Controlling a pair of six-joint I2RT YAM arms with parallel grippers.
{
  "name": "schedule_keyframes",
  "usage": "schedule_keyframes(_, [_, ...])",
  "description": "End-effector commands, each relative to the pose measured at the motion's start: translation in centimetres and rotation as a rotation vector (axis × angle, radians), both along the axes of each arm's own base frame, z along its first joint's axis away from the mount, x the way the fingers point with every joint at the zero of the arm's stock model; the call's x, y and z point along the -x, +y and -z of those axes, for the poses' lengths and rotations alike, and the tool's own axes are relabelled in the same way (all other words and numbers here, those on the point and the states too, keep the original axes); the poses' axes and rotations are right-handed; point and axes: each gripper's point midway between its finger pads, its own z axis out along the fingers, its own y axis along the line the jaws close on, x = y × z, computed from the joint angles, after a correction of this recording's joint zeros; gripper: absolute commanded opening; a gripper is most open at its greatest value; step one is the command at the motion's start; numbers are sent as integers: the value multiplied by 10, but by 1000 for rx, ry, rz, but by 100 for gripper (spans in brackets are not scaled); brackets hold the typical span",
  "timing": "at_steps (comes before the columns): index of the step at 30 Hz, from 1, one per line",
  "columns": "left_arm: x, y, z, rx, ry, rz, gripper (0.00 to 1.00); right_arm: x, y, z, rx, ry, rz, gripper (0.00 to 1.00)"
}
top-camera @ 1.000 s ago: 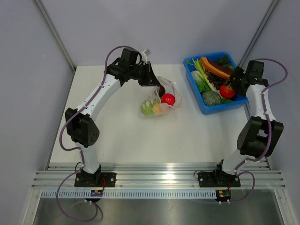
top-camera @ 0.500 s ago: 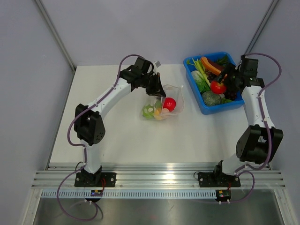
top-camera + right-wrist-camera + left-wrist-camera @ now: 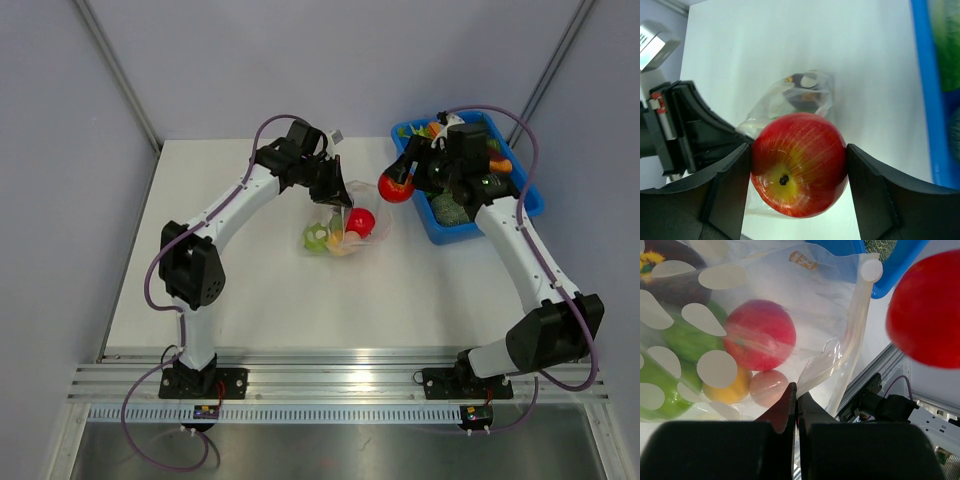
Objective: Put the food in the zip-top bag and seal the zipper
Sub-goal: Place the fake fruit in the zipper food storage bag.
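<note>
The zip-top bag (image 3: pixel 375 205) lies on the white table with its mouth held up. It holds a red fruit (image 3: pixel 360 221), a green one (image 3: pixel 317 237) and a yellowish one (image 3: pixel 338 238). My left gripper (image 3: pixel 338 194) is shut on the bag's mouth edge, pinching the zipper (image 3: pixel 856 325) strip between its tips (image 3: pixel 796 386). The red fruit (image 3: pixel 760 335) shows through the clear plastic. My right gripper (image 3: pixel 397 184) is shut on a red apple (image 3: pixel 799 162), in the air just right of the bag's mouth, between bag and tray. The same apple (image 3: pixel 930 315) fills the left wrist view's right side.
A blue tray (image 3: pixel 500 225) with several more toy vegetables stands at the back right, partly hidden under my right arm. Its blue rim (image 3: pixel 921 75) runs along the right of the right wrist view. Grey walls close the table's back and sides.
My right arm has lifted the apple out of the blue tray and carried it left toward the bag. The left arm first shifted slightly right with the bag edge, then held still.
</note>
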Motion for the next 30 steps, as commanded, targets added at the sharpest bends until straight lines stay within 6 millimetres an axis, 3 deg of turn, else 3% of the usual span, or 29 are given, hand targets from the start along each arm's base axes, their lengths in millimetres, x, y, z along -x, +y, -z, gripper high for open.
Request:
schedule_keyframes(1, [-7, 1, -18, 10, -61, 8, 0, 0, 30, -12, -42, -42, -43, 48])
schedule_keyframes(6, [-4, 5, -33, 20, -84, 8, 0, 1, 68, 3, -55, -15, -114, 48])
schedule_keyframes(15, [-9, 12, -63, 74, -91, -16, 0, -7, 97, 39, -82, 41, -115, 48])
schedule_keyframes(16, [-10, 12, -65, 81, -90, -19, 0, -7, 103, 41, -87, 45, -122, 50])
schedule_keyframes(17, [-10, 12, -72, 96, -97, -17, 0, -8, 107, 46, -95, 57, -120, 64])
schedule_keyframes(19, [-10, 11, -78, 118, -96, -15, 0, -9, 117, 44, -111, 53, -143, 71])
schedule_keyframes(20, [-10, 11, -80, 129, -93, -15, 0, -7, 124, 46, -111, 58, -161, 81])
schedule_keyframes(23, [-11, 12, -86, 163, -90, -21, 0, -5, 136, 53, -101, 79, -196, 96])
schedule_keyframes(26, [-15, 16, -86, 188, -78, -36, 0, -4, 130, 52, -32, 72, -175, 99])
schedule_keyframes(30, [-18, 18, -81, 201, -58, -43, 0, 4, 118, 30, -6, 25, -152, 99])
